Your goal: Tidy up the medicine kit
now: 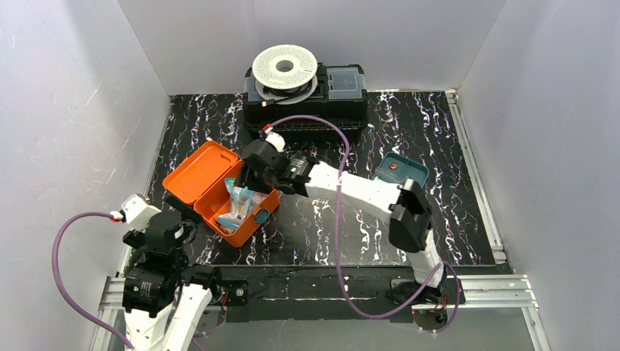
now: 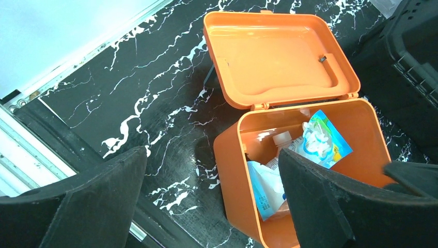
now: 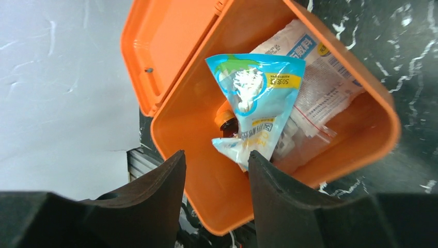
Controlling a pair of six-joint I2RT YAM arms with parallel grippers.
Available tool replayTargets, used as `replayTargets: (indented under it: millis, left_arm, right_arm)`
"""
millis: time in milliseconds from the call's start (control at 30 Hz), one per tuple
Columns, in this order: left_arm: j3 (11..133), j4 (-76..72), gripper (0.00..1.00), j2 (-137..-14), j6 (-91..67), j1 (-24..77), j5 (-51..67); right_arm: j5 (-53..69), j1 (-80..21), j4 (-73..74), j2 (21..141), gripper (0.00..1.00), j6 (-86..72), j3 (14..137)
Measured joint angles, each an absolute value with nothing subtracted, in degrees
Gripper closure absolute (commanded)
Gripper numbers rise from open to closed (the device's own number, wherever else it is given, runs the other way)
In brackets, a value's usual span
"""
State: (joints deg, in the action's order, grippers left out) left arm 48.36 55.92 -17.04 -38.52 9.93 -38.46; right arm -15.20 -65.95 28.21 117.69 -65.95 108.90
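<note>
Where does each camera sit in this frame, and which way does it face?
Top external: high behind the bases, looking down at the table; both arms show.
Left wrist: on the left arm, facing down at the open medicine kit; the left tool frames it.
Right wrist: above the kit, looking in; the right tool at the bottom edge.
Shared: all see the kit's blue packet.

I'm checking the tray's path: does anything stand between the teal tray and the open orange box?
Only the right arm crosses the table between teal tray and orange box. Inside, a blue packet sits under the right hand.
</note>
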Motion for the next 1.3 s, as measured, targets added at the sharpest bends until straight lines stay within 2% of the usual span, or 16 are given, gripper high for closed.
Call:
replayTargets:
  millis: [367, 700, 800, 1000, 1300]
  left_arm:
    - [48.0, 54.8, 0.01, -17.7, -36.5, 9.9, -34.6]
    - [46.9, 52.0, 0.01, -18.8, -33.5, 9.9, -28.6]
    - [46.7, 51.2, 0.0, -20.3, -32.7, 9.9, -26.8]
    - [46.5, 49.8, 0.0, -22.4, -31.4, 9.9, -24.1]
    - [46.4, 49.7, 0.01, -23.5, -31.0, 9.9, -23.2]
  right_arm:
    - [-16.4, -59.9, 28.9, 101.1, 0.41, -52.3, 97.8]
    - [-11.9, -50.4, 34.0, 99.1, 0.36, -41.9, 91.7]
    - [-10.5, -48.4, 35.3, 101.6, 0.36, -38.6, 92.7]
    - [-10.3, -47.7, 40.7, 119.7, 0.36, -31.5, 104.5]
    - [-8.4, -45.1, 41.8, 128.7, 0.39, -30.0, 111.4]
